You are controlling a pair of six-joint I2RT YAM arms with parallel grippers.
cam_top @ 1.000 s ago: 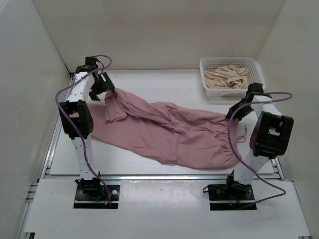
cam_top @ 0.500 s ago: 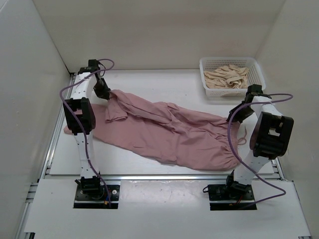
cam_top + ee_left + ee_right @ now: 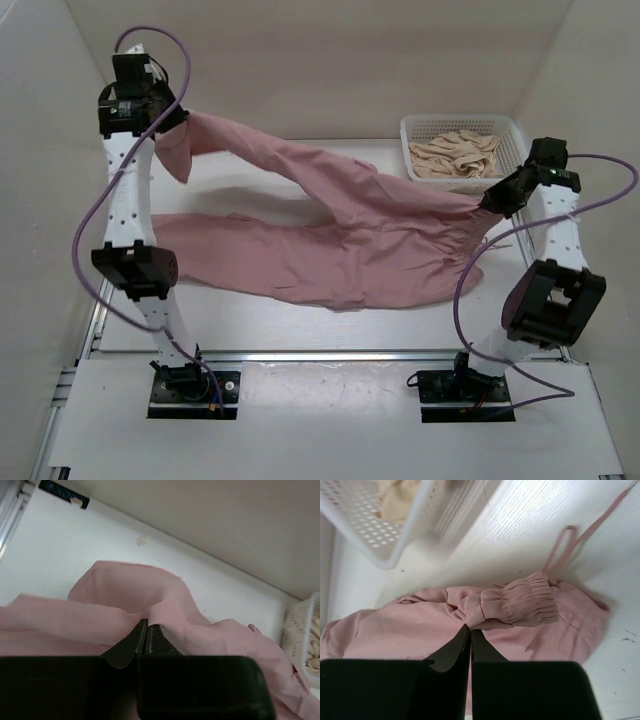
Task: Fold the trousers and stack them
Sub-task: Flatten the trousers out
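Observation:
The dusty-pink trousers (image 3: 360, 235) stretch across the table, partly lifted between both arms. My left gripper (image 3: 178, 128) is raised high at the back left, shut on the end of one trouser leg, which hangs from it (image 3: 146, 622). The other leg (image 3: 215, 250) lies flat on the table below. My right gripper (image 3: 487, 203) is raised at the right, shut on the gathered waistband (image 3: 520, 605), pinched at the jaw tips (image 3: 470, 628). A pink drawstring cord (image 3: 580, 537) trails over the table beside the waistband.
A white mesh basket (image 3: 512, 132) with beige cloth (image 3: 455, 152) stands at the back right, close to my right gripper. White walls enclose the table at the back and both sides. A metal rail (image 3: 330, 355) runs along the near edge.
My left gripper closed on the trouser leg end and lifted it high at the back left. My right gripper rose with the waistband. The trousers now hang stretched between them.

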